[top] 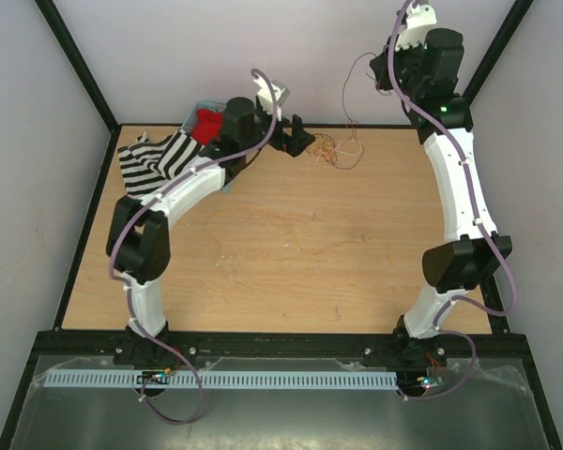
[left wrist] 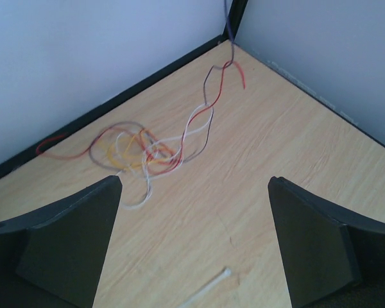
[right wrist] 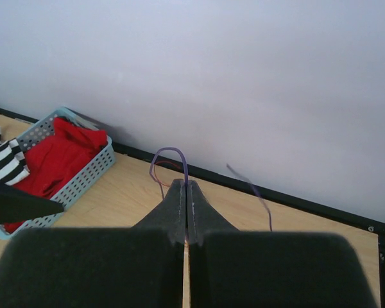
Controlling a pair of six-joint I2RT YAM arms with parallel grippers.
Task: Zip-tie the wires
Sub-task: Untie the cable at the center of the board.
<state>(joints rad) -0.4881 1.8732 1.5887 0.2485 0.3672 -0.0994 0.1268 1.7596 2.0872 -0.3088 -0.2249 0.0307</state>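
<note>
pale, plain walls [top: 169, 47] close in the far end and both sides, with black frame posts [top: 75, 61] running down the corners and a black strip along the foot of the back wall. below them lies the desk [top: 291, 262], light wood with a fine grain, matte and evenly lit.

at the far left corner sits a pale blue basket [right wrist: 90, 170] with perforated sides, a red cloth [right wrist: 58, 157] piled in it, and a black-and-white striped cloth [top: 155, 159] spilling over its left side onto the desk.

my left end effector [left wrist: 194, 189] hangs over the far middle of the desk with its fingers spread wide, holding nothing. my right end effector [right wrist: 185, 192] is raised high by the back wall, pressed shut on the upper end of the wires [left wrist: 147, 151]. the rest of the bunch trails down and lies curled in loose loops on the desk near the back edge, just beyond my left fingers.

a thin whitish strip [left wrist: 208, 287] lies flat on the wood between my left fingers, apart from the bunch.
</note>
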